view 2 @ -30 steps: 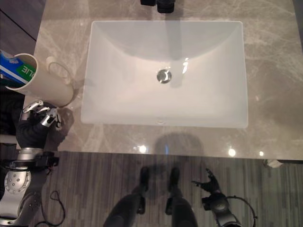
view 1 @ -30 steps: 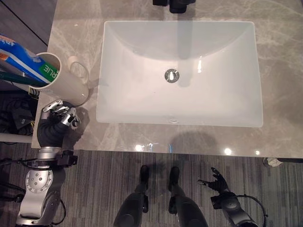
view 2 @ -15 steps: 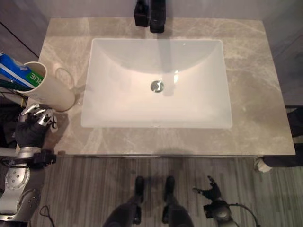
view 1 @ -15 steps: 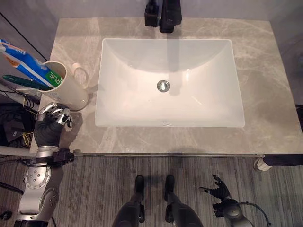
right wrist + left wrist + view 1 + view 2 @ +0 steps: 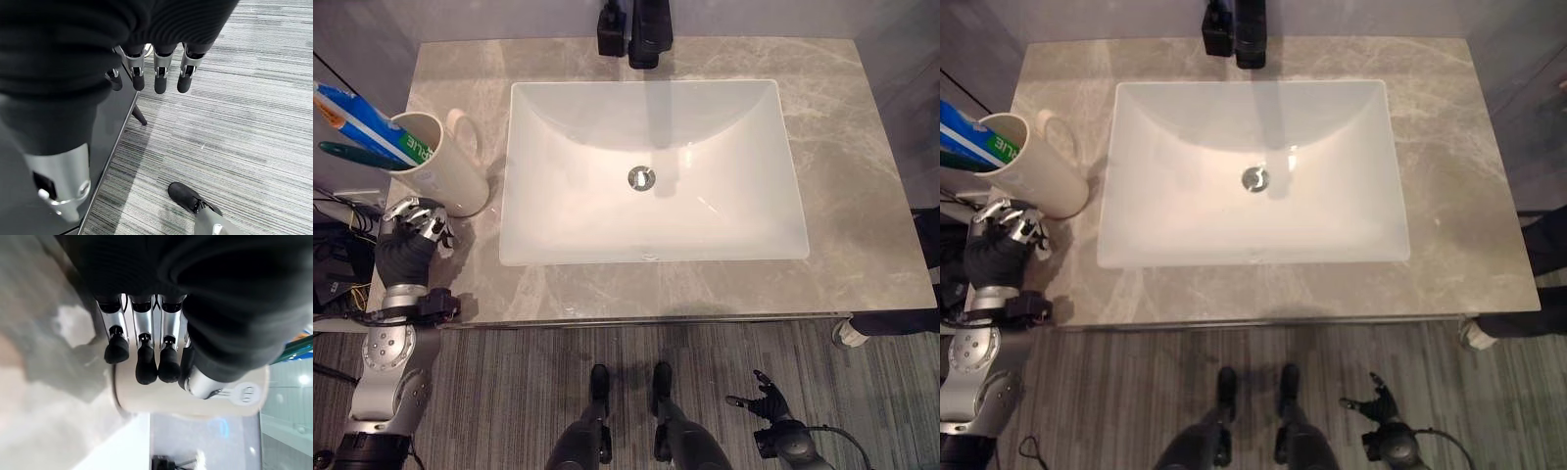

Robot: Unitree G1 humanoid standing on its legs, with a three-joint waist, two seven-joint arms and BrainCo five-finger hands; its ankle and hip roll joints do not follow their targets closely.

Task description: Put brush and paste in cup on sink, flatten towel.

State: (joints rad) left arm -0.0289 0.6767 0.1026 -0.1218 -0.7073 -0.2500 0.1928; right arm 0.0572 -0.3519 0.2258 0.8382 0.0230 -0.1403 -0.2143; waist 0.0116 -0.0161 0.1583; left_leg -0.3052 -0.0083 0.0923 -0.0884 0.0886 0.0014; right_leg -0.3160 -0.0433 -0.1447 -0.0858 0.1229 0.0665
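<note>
Cup's loaded with brush and paste, left hand close to it, maybe pushing it back.

Left eye view: the cream cup [image 5: 438,166] sits on the grey marble counter [image 5: 862,137] at the left edge of the frame, just beside the white sink [image 5: 651,171], with the blue toothpaste tube [image 5: 360,122] and green toothbrush [image 5: 352,155] sticking out of it toward the left. The left hand [image 5: 411,223] is right by the cup, maybe pushing it, not holding anything.
Right eye view: the right hand [image 5: 1374,403] is low by the carpet floor [image 5: 1136,392] at bottom right, fingers spread loose, empty.
Left wrist view: fingers [image 5: 145,363] curled nearly shut, close to the cup wall but can't tell if they touch.
Right wrist view: fingers [image 5: 161,76] straight and relaxed over the carpet.
</note>
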